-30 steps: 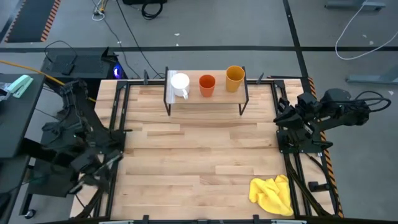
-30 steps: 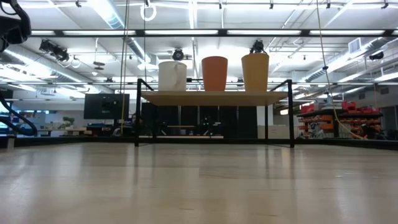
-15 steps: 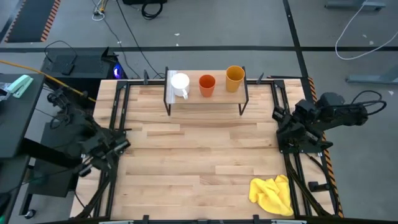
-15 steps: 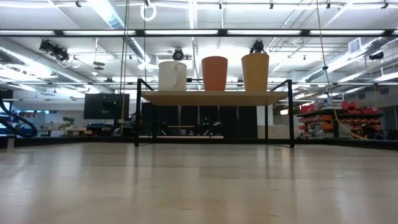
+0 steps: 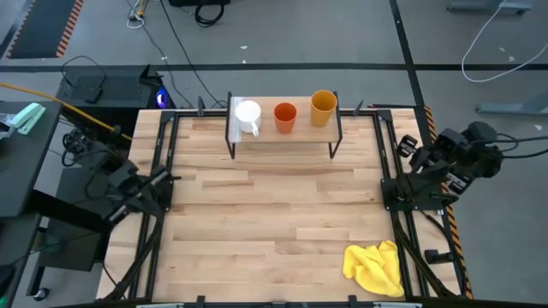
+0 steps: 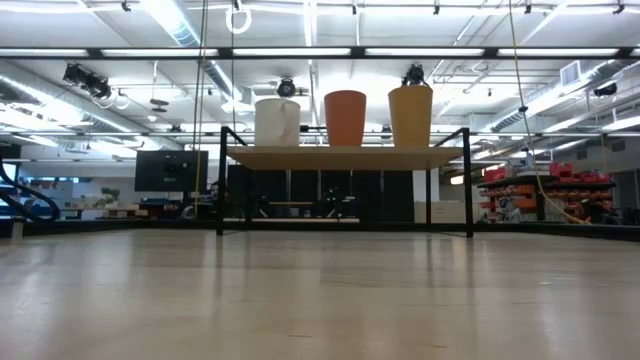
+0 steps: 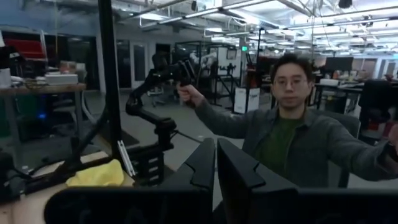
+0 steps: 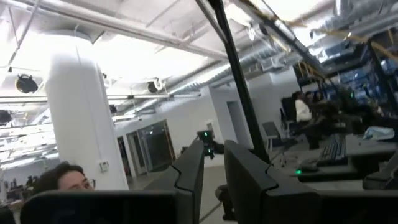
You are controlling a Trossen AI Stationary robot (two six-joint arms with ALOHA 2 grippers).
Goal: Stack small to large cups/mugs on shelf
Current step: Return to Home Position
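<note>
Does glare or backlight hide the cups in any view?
No. Low view: ceiling strip lights shine behind the three cups, which read clearly on the shelf. High view: even light, no glare. Right wrist view: the ceiling glares white.

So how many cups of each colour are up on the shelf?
White mug: 1
Orange cup: 1
Yellow cup: 1
Total on the shelf: 3
</note>
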